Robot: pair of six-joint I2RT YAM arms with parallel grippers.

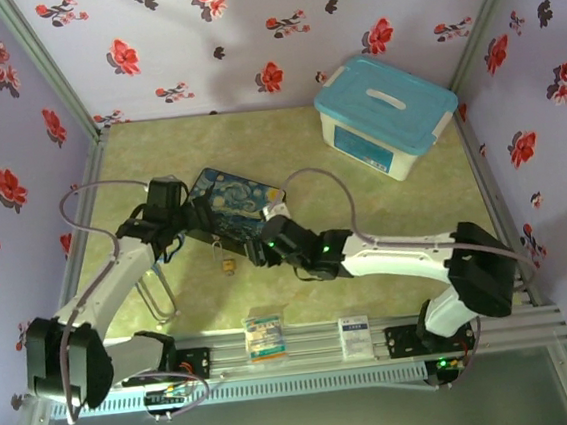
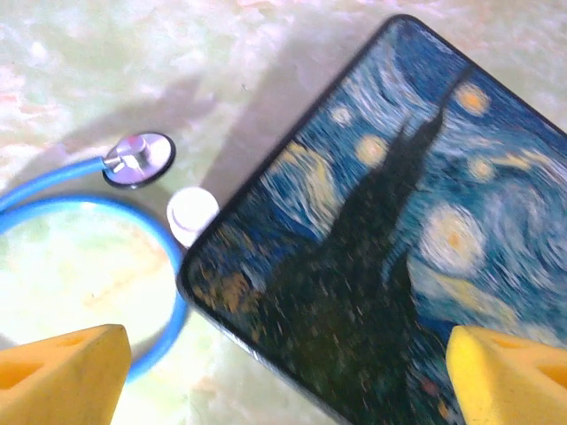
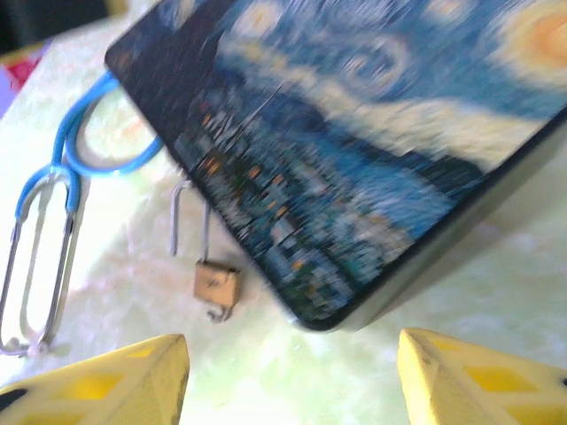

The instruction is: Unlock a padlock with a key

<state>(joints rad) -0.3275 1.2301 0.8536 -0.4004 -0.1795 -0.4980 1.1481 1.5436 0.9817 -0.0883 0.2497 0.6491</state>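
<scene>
While both the left gripper (image 2: 283, 376) and right gripper (image 3: 292, 381) hung spread wide and empty, unlocking looked not yet begun; padlock (image 3: 215, 285) lay on the table (image 3: 496, 292) just beside a corner of the Starry Night tin (image 3: 354, 133). The key was too small to make out. Blue stethoscope (image 3: 53, 212) lay near; the tin's edge crowded the approach.

The padlock (image 3: 215, 285) looks of dull brass with a thin silvery metal shackle, the tin (image 2: 399, 221) glossy and smooth.
</scene>
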